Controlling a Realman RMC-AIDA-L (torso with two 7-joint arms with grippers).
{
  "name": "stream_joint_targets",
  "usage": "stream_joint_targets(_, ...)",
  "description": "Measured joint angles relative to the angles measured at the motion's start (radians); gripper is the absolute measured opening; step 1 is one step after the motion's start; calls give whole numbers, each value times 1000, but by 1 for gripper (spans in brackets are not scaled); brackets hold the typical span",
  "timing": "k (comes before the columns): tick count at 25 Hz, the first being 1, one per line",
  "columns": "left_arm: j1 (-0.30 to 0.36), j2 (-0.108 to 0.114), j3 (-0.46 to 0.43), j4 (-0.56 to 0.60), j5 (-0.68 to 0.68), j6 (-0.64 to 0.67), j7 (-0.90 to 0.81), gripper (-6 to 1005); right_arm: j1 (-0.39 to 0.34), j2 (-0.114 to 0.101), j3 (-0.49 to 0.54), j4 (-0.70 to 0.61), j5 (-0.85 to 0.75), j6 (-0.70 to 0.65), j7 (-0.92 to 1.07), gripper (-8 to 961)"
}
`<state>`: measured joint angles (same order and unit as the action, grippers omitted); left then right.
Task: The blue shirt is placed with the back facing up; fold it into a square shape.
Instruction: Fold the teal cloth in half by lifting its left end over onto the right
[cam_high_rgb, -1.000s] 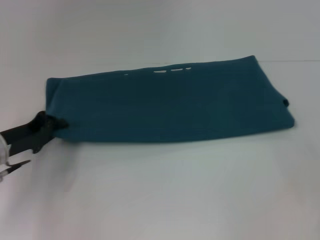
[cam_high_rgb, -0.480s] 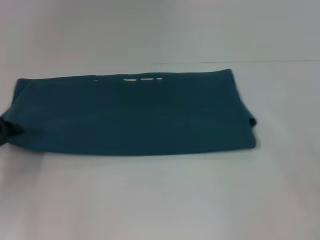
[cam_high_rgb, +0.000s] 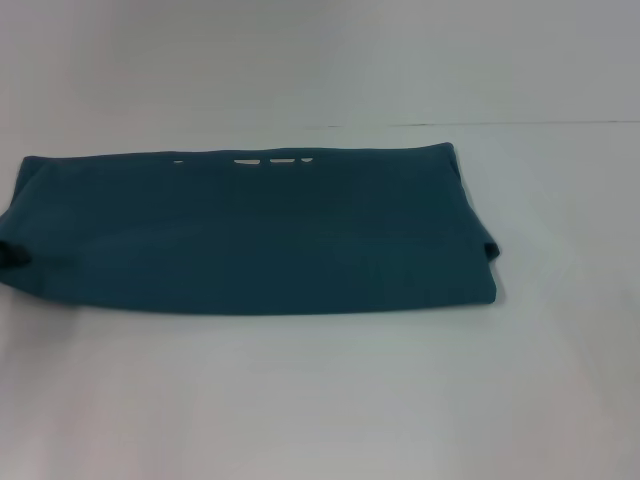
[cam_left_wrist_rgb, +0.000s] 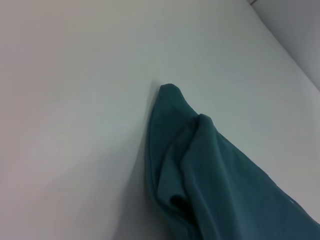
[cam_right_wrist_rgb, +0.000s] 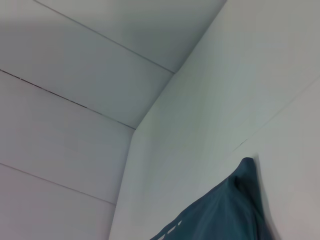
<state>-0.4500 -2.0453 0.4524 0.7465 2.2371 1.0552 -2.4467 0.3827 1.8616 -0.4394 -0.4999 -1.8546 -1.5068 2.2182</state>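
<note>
Shirt first: the blue shirt (cam_high_rgb: 250, 235) lies flat on the white table (cam_high_rgb: 320, 400), folded into a long band that runs from the table's left side toward its right side. Its near edge is a smooth fold, and its far edge lies well short of the far edge of the table. Along this far edge a few small white marks (cam_high_rgb: 265, 160) of print show through. At the right end a small piece of cloth sticks out from under the band. At the left end the layers are rounded and a little open — the left wrist view shows this end (cam_left_wrist_rgb: 200, 175) with its folds stacked loosely. The right wrist view shows only one pointed corner of the shirt (cam_right_wrist_rgb: 235, 205) on the table. Only the left gripper appears, at the left edge of the head view, its pincer nearly shut on the band's left end; the right gripper appears in no view, so whether its pincer is wide or narrow I cannot tell.
</note>
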Motion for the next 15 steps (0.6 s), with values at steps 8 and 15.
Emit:
stream_joint_targets(8, -6, 2, 5, 1, 3, 4, 0, 42, 0, 0, 0, 4, 0, -1, 0, 748)
stream_joint_targets(15, -1, 1, 6, 11, 6, 9, 0, 46, 1, 1, 4, 2, 0, -1, 3, 747)
